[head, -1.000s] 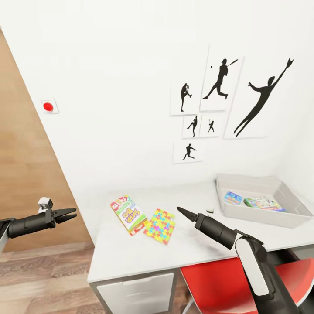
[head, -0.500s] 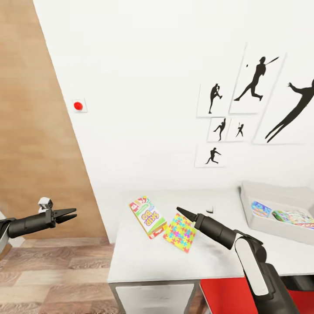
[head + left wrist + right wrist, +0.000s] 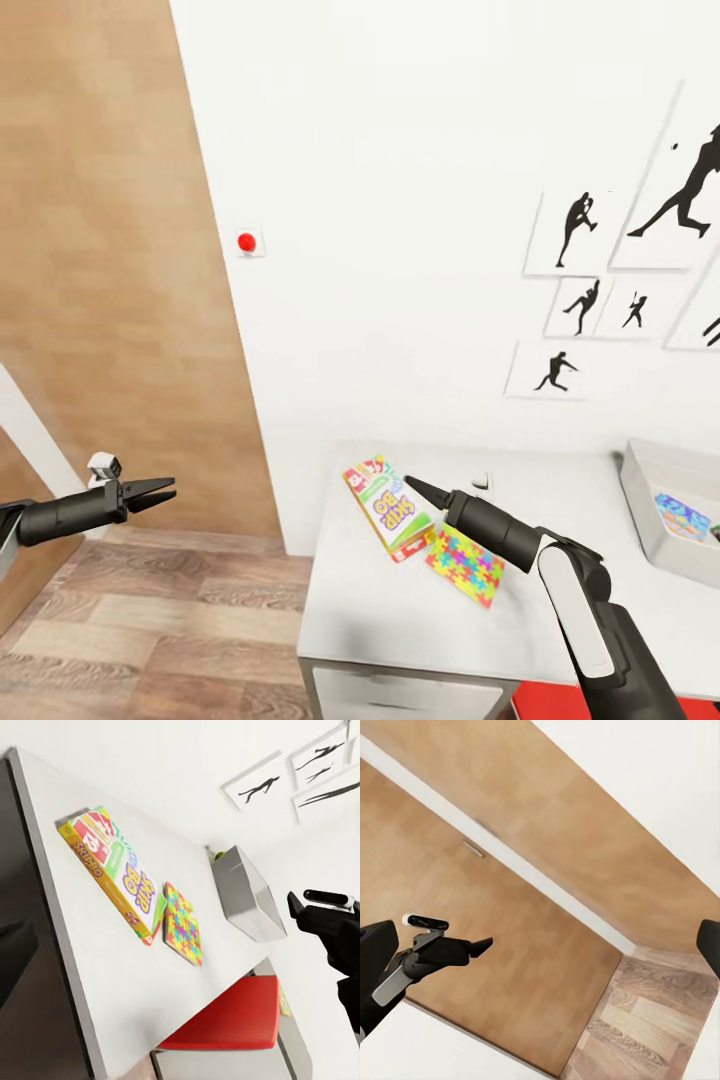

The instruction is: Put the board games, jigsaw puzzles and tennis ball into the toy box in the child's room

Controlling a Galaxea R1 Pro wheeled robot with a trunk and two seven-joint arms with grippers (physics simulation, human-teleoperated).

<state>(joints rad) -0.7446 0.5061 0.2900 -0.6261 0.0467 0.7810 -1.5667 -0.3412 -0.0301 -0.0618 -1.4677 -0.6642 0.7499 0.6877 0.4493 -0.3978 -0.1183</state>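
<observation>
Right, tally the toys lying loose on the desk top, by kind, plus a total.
Printed flat board game box: 1
Multicoloured thin jigsaw puzzle board: 1
Yellow-green tennis ball: 1
Total: 3, all on the pale grey-white table, outside the pale grey toy box.

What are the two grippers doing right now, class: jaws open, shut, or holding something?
Left gripper: jaws slightly open, holding nothing.
Right gripper: jaws open, holding nothing.
</observation>
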